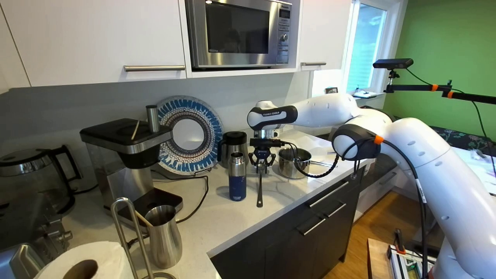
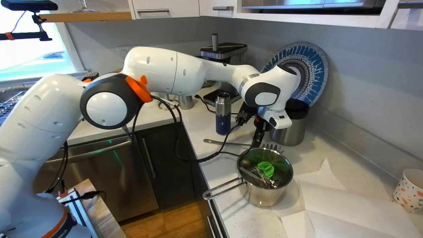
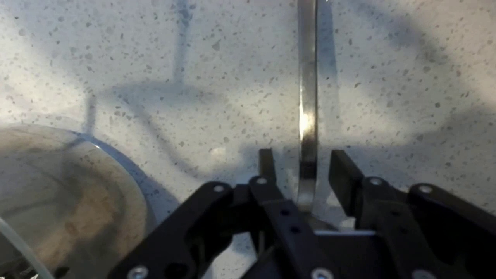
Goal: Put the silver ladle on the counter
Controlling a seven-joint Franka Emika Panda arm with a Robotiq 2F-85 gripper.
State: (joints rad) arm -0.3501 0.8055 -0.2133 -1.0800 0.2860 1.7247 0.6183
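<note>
The silver ladle (image 1: 260, 192) lies on the pale counter (image 1: 205, 228), its thin handle pointing toward the front edge. In an exterior view its handle (image 2: 228, 143) is clear, and the head beyond my gripper shows prongs rather than a plain bowl. My gripper (image 1: 262, 164) points straight down over the ladle, low above the counter. In the wrist view my gripper (image 3: 304, 168) is open, with one finger on each side of the shiny handle (image 3: 308, 97) and gaps on both sides. The head is hidden behind the gripper in the wrist view.
A steel pot (image 2: 264, 195) holding utensils and a green item stands close beside the gripper; its handle reaches the front edge. A blue-and-steel bottle (image 1: 237, 186) and a black-lidded steel jug (image 2: 289, 132) stand nearby. A coffee maker (image 1: 128, 174), milk jug (image 1: 164, 240) and paper (image 2: 347, 205) lie farther out.
</note>
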